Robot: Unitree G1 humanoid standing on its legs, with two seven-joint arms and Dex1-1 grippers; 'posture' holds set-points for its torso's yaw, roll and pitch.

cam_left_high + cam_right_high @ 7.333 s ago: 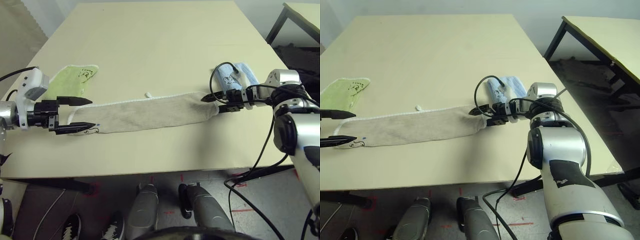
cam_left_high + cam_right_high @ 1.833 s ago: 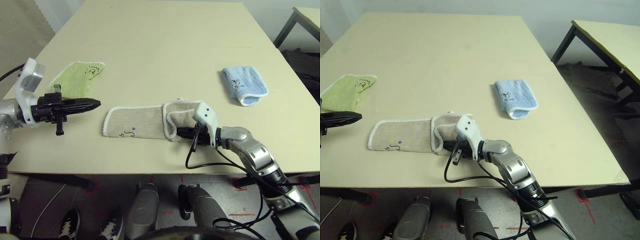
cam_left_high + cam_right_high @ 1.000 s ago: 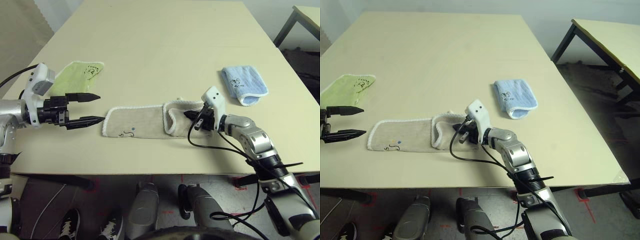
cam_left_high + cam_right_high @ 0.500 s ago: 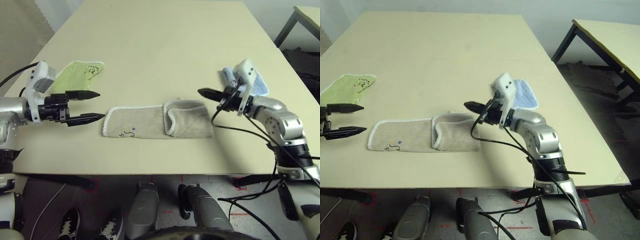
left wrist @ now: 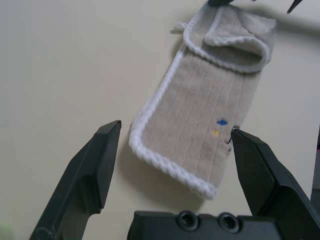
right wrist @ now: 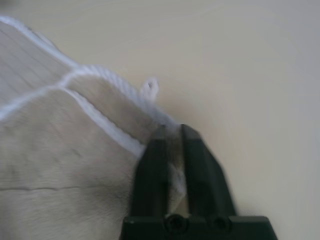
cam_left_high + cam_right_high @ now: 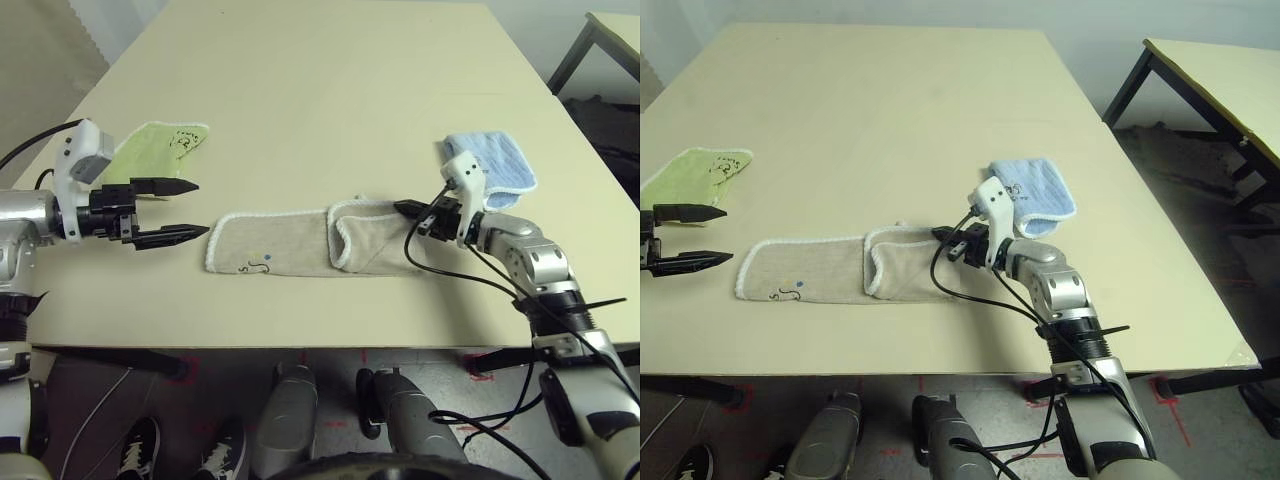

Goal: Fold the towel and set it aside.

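Right now your beige towel (image 7: 315,243) lies flat on the cream table (image 7: 330,90), near the front edge and roughly midway between the two arms, stretched sideways with its right end folded back over itself so a white-edged flap sits on top. A small dark embroidered motif and a blue dot show on the single-layer left part, and a little white loop sticks out from the far edge beside the fold. Your right gripper (image 7: 408,210) is at the towel's right end, at the folded corner; in the right wrist view its two black fingers (image 6: 156,165) stand close together with only a narrow slit between them, and pale cloth shows in that slit, but you do not have the corner pinched. Your left gripper (image 7: 190,210) hangs just off the towel's left end, not touching it, its fingers spread wide. Beyond the left gripper lies a lime-green folded towel (image 7: 155,150); behind the right gripper sits a light-blue folded towel (image 7: 495,170).
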